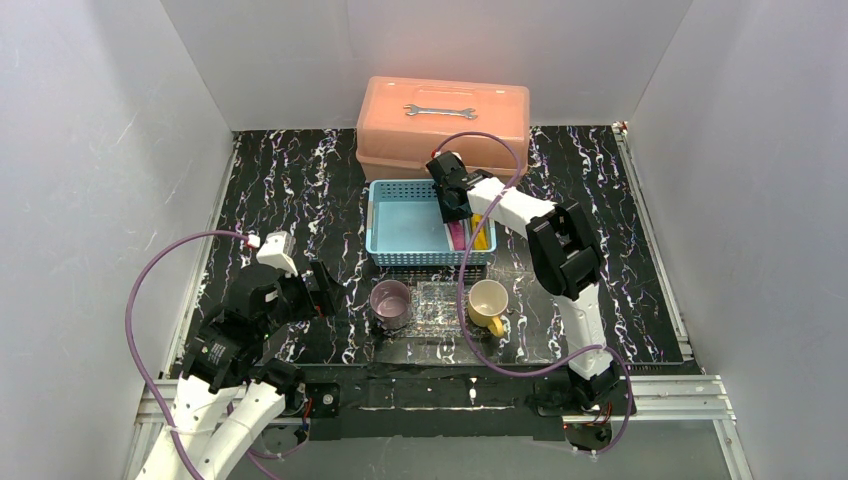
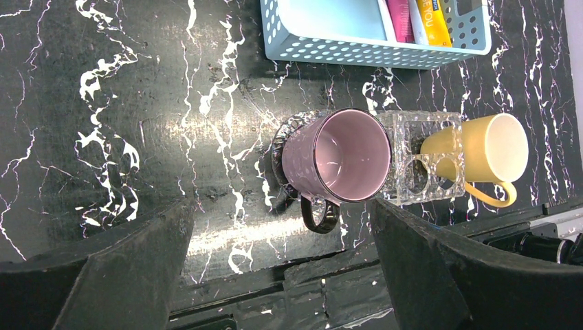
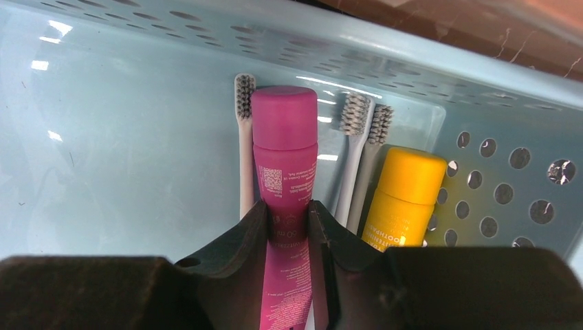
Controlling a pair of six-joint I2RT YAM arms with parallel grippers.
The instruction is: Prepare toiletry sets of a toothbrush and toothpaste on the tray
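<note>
My right gripper (image 3: 288,218) is inside the light-blue mesh basket (image 1: 400,228) and is shut on the magenta toothpaste tube (image 3: 283,158). The yellow toothpaste tube (image 3: 404,196) lies to its right in the basket. Three pale toothbrushes lie there too: one white (image 3: 245,137) left of the magenta tube, two greyish (image 3: 357,151) between the tubes. The clear glittery tray (image 1: 440,310) lies near the front edge, between the purple mug (image 1: 390,303) and the yellow mug (image 1: 488,302). My left gripper (image 2: 282,275) is open and empty, near the front left of the purple mug (image 2: 337,165).
A salmon-pink toolbox (image 1: 443,122) with a wrench (image 1: 438,110) on its lid stands behind the basket. White walls enclose the black marbled table (image 1: 290,200). The right arm's purple cable (image 1: 470,290) loops over the tray area.
</note>
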